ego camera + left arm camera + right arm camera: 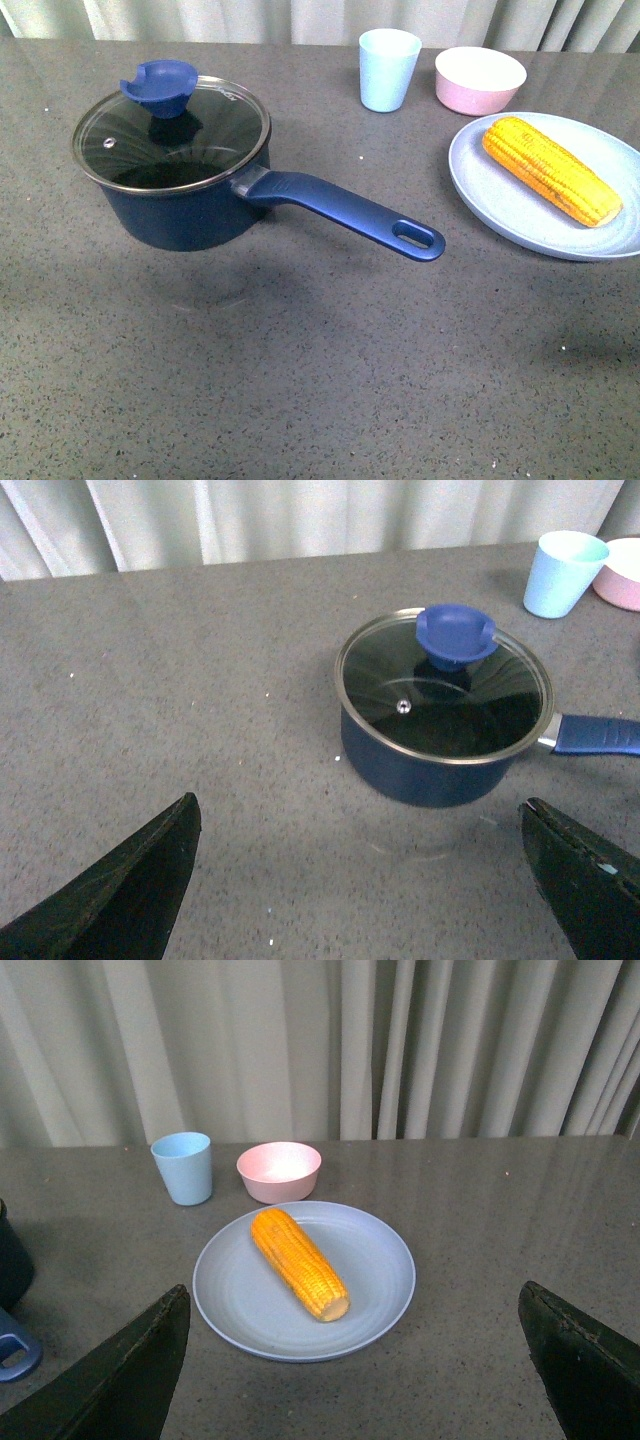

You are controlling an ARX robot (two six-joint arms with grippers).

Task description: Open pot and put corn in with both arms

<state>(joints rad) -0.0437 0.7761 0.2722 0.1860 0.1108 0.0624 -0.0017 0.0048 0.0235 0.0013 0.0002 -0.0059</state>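
The navy-blue pot (185, 215) stands at the left of the grey table, covered by a glass lid (215, 140) with a blue knob (160, 87); its long handle (345, 212) points right. The corn (550, 169) lies on a pale blue plate (490, 195) at the right. No arm shows in the front view. In the left wrist view the pot (430, 775) and lid knob (455, 635) lie ahead of my open, empty left gripper (360, 880). In the right wrist view the corn (298, 1263) on its plate (370, 1260) lies ahead of my open, empty right gripper (355, 1370).
A light blue cup (388, 68) and a pink bowl (479, 80) stand at the back, between pot and plate. Pale curtains hang behind the table's far edge. In the right wrist view the pot handle's end (15, 1350) shows beside the plate.
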